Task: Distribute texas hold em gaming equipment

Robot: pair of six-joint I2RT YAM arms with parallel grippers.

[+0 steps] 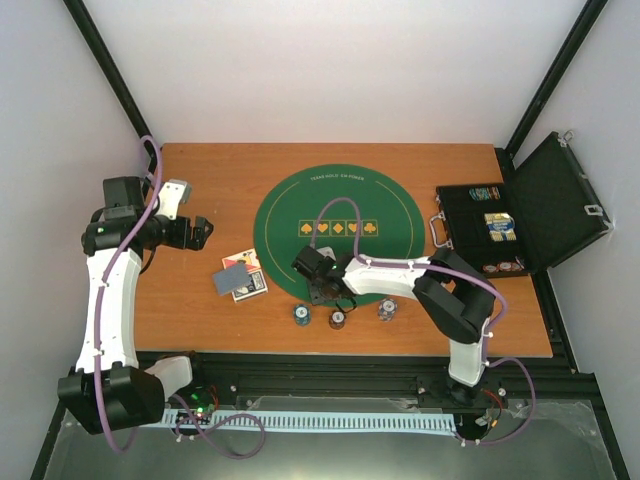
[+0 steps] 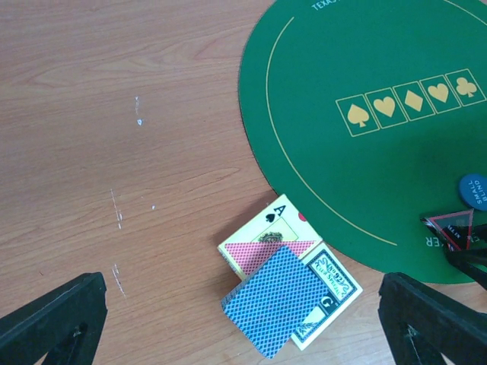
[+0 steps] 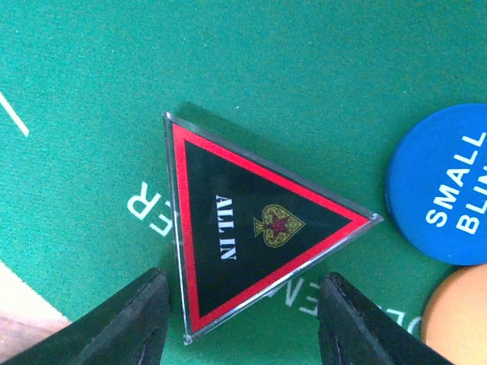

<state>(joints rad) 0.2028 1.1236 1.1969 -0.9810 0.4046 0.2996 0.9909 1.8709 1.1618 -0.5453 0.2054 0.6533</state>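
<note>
Case (image 1: 458,238) holds chips (image 1: 505,267), cards (image 1: 499,226); left fingers (image 2: 53,319) spread wide, right fingers (image 3: 122,323) flank marker (image 3: 243,228), grip unclear

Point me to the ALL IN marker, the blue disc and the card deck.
ALL IN marker (image 3: 251,228), right wrist view, black centre.
blue disc (image 3: 445,194), right wrist view, printed face.
card deck (image 2: 274,300), left wrist view, top card's back.

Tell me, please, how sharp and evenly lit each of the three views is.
Top external view: the light is soft and even, but the poker chips are too small to read. Left wrist view: the card deck and green mat are sharp, with no glare. Right wrist view: the ALL IN marker is crisp, while the right tool's fingers look dark and soft.
</note>
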